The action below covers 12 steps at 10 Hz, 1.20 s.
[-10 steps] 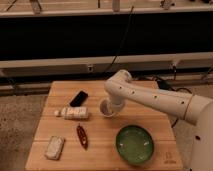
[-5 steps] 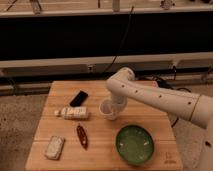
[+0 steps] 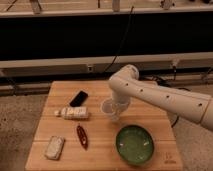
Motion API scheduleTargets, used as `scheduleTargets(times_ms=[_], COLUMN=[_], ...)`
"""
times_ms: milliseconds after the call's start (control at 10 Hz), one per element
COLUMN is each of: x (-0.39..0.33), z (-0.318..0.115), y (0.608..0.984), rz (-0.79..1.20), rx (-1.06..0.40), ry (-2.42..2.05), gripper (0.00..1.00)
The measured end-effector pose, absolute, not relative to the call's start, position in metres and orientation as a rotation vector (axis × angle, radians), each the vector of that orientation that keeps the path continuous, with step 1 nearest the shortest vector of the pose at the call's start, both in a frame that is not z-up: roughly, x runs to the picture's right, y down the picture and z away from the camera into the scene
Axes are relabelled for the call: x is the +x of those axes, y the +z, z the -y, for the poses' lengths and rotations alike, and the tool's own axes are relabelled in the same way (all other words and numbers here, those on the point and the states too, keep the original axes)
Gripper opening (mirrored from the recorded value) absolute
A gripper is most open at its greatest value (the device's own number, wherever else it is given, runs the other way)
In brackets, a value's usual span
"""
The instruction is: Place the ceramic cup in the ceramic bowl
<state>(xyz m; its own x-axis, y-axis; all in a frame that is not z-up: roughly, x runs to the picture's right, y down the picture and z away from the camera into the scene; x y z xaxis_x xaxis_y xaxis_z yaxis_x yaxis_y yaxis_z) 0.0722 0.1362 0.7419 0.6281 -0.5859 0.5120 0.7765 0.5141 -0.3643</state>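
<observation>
The ceramic cup [image 3: 110, 108] is small, whitish and tapered. It sits in my gripper [image 3: 118, 107] just above the middle of the wooden table [image 3: 60, 90]. The gripper hangs from the white arm that comes in from the right and is shut on the cup's right side. The ceramic bowl [image 3: 135, 145] is wide, glossy dark green with a lighter inside. It stands empty at the table's front right, below and to the right of the cup.
A black phone [image 3: 78, 98] and a white bottle lying on its side [image 3: 74, 113] are left of the cup. A dark red pod-shaped item [image 3: 81, 136] and a white rectangular box [image 3: 54, 147] lie at the front left. A dark wall runs behind the table.
The arm and the cup have moved together a little up and to the right. The bowl and the other items have not moved.
</observation>
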Motion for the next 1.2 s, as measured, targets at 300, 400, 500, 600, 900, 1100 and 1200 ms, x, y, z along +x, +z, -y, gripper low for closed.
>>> scheduleTargets(times_ms=[300,400,500,600,900,1100,1200], x=[0.086,0.09,0.09,0.092,0.112,0.119,0.126], z=[-0.151,-0.156,-0.162,-0.166,-0.187,-0.188,-0.189], y=[0.724,0.721,0.715,0.711,0.696,0.698,0.701], rz=[0.342,0.341,0.345,0.346,0.339,0.34,0.34], rx=[-0.616,-0.619,-0.618,-0.618,-0.636,-0.63,-0.625], ry=[-0.818,-0.812,-0.807,-0.799,-0.775,-0.76,-0.752], gripper=[0.0,0.0,0.0,0.0,0.0,0.0,0.0])
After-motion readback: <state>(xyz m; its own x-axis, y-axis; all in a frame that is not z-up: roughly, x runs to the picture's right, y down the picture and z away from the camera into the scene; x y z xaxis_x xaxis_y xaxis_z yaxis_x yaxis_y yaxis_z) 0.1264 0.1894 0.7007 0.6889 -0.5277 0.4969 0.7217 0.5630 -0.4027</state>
